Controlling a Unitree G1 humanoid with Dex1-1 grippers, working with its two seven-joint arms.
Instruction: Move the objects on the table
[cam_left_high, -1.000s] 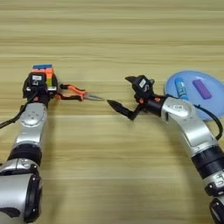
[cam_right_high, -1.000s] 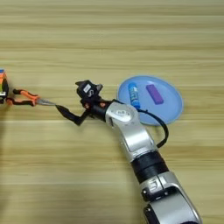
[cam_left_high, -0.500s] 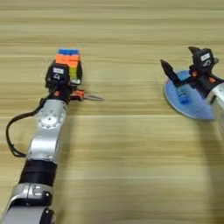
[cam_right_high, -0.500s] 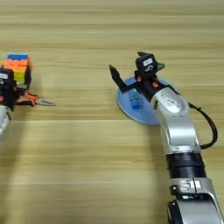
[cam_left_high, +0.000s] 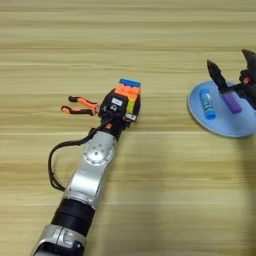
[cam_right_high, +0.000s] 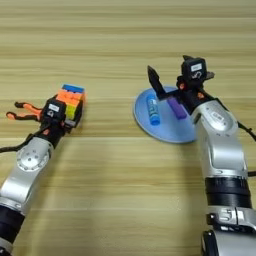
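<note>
Progress looks partial to us. Our left claw (cam_left_high: 120, 112) sits against the cube (cam_left_high: 128, 95), grip unclear, pliers (cam_left_high: 79, 105) beside it. Our right claw (cam_right_high: 172, 82) hangs released over the plate (cam_right_high: 167, 127) holding tube (cam_right_high: 152, 110) and block (cam_right_high: 176, 107), near the bench's right edge.

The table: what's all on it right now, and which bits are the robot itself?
cube: one, multicolour, left of middle, at the left gripper
pliers: one, orange-black handles, left of the cube
plate: one, light blue, on the right
tube: one, blue, on the plate's left part
block: one, purple, on the plate beside the tube
table: one, light wood, fills the view
left gripper: one, black, against the cube's near side
right gripper: one, black fingers spread open above the block
</note>
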